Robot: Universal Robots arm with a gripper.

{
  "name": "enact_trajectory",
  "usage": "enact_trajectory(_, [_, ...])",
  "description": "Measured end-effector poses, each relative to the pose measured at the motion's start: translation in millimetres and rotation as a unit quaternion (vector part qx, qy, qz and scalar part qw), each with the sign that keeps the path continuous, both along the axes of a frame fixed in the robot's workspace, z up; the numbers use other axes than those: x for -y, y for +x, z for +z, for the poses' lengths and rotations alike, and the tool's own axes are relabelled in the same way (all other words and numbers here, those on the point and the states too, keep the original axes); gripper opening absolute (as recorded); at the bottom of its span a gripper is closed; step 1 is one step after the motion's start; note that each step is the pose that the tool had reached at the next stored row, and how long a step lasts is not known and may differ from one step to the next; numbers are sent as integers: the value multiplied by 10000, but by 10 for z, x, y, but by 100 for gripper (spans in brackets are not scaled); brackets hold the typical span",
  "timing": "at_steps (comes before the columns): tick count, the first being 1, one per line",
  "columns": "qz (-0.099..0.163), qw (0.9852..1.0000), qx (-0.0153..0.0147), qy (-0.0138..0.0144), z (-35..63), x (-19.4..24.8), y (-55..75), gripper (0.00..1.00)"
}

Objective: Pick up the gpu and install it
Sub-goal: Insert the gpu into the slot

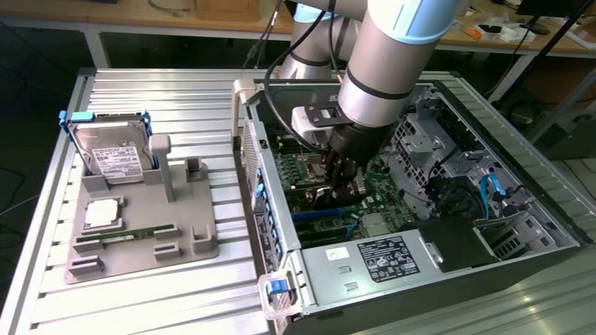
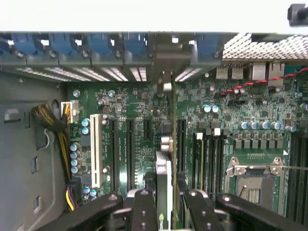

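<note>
Exterior view: the arm (image 1: 391,63) reaches down into the open computer case (image 1: 521,174). The gripper (image 1: 340,183) sits low over the middle of the motherboard (image 1: 377,187). Something dark hangs under the fingers just above the motherboard, but from here I can't tell its outline.

Wrist view: much clearer. The gripper (image 2: 168,211) has its fingers (image 2: 144,211) drawn in on either side of the gpu (image 2: 163,179), pinching the thin card edge-on. The gpu stands on edge, square to the motherboard (image 2: 125,101). Its long axis runs parallel to the motherboard's expansion slots, from the gripper straight out to the row of blue tabs (image 2: 98,45) at the motherboard's rear edge. The card's silvery metal end (image 2: 166,79) is at that rear edge, lined up with one bracket opening.

Across the motherboard, the card sits between the white slot (image 2: 95,149) and the CPU socket (image 2: 252,185), over the group of black slots, on the socket side of the short one (image 2: 147,129).

Key relation: the card is in the tool, directly between the fingers, with its edge facing the motherboard and already parallel to the slots. My read is that what matters is sideways register with one slot and depth. I can't tell whether the bottom edge is in the slot or just above it.
</note>
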State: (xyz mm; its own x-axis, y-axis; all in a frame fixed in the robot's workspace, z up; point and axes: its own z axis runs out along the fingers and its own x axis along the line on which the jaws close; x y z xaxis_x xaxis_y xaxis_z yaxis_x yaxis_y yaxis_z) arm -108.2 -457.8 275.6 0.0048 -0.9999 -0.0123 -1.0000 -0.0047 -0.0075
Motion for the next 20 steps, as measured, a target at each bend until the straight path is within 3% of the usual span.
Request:
enact_trajectory(7, [0, 10000, -33, 10, -4, 3, 26, 27])
enact_trajectory(11, [0, 9999, -95, 45, -4, 13, 72, 27])
enact_trajectory(20, [0, 9999, -100, 55, -5, 14, 40, 27])
